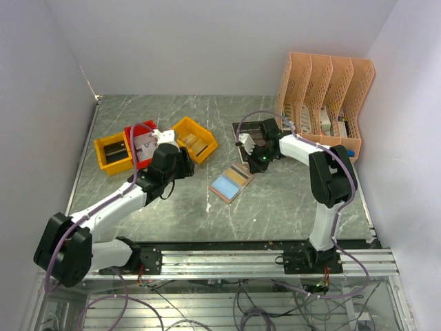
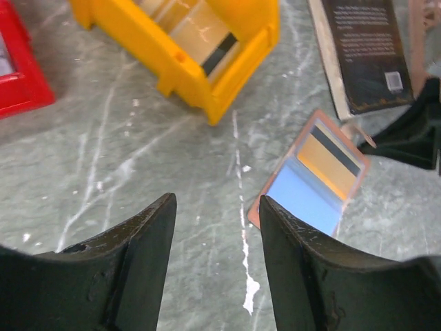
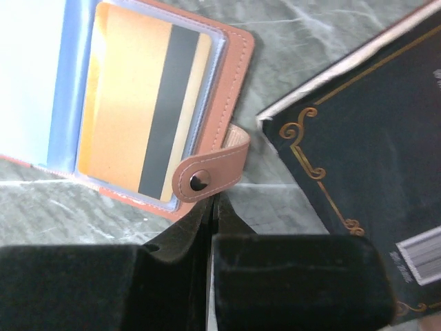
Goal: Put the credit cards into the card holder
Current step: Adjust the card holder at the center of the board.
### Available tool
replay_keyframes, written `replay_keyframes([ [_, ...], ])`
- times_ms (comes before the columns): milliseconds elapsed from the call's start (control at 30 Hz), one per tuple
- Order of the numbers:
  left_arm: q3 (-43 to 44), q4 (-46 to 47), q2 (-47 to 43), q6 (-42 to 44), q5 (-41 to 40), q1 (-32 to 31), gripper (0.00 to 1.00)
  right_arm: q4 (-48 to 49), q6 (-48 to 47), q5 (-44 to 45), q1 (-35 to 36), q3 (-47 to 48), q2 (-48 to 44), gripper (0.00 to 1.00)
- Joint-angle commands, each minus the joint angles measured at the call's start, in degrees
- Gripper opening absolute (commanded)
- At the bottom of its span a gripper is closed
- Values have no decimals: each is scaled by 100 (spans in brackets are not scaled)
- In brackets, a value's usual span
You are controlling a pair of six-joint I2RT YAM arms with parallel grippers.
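2 cards, the orange-gold card (image 3: 124, 96) and the light blue card (image 2: 303, 201), already lie in the open card holder (image 3: 238, 62) just ahead of the right gripper (image 3: 210, 210), pressed together empty, and ahead-right of the left gripper (image 2: 217, 207), spread and empty; 1 card probably remains.

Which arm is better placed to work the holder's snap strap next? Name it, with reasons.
Right. The right tool, shut, has its tips at the snap strap of the holder. The left tool hangs open over the table, the holder off to its side.
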Motion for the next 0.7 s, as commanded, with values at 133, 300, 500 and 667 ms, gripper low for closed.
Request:
replay_keyframes([
  [133,488,-745,-133,330,-501,763,71,-744,-654,-661,280,112,32,0],
  [300,997,-1244,393,706,-440,1304,76,-881,-841,-843,455,141,-29,0],
  [500,1765,-1913,1175,1017,-126,2068,76,-816,-678,-766,476,167,-253,1],
  [667,2358,-2225,1770,1170,353,2589,70,-655,-536,-810,307,113,-640,16],
])
